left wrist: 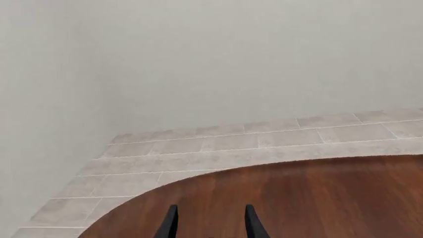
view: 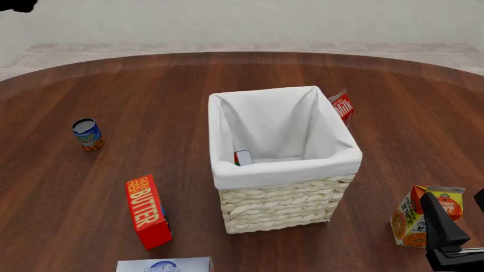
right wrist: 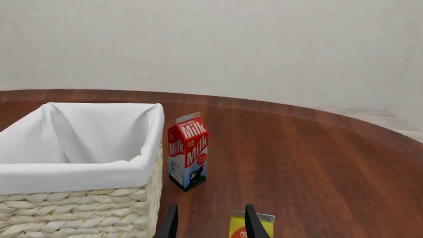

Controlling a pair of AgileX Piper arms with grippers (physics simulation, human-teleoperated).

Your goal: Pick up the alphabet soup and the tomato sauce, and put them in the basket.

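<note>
A round, dark wooden tabletop (view: 226, 73) stands on pale floor tiles before a plain light wall. In the tall square cream wicker basket (view: 280, 209) with its white cloth lining, a small can with a red and green label, the tomato sauce (view: 242, 158), already lies at the near-left of the bottom, mostly hidden by the rim. The small cylindrical alphabet soup can (view: 88, 134), blue above and orange below with a grey metal top, stands upright at the far left, well apart from everything.

The soup falls to the left arm: it should come down over the can from above, fingers spread wide enough to straddle the body.

The left fingers (left wrist: 173, 224) are apart and empty, with no can in their view. The right fingers (right wrist: 251, 223) are likewise apart and empty, near the orange juice carton (view: 412, 218), far from the soup.
</note>
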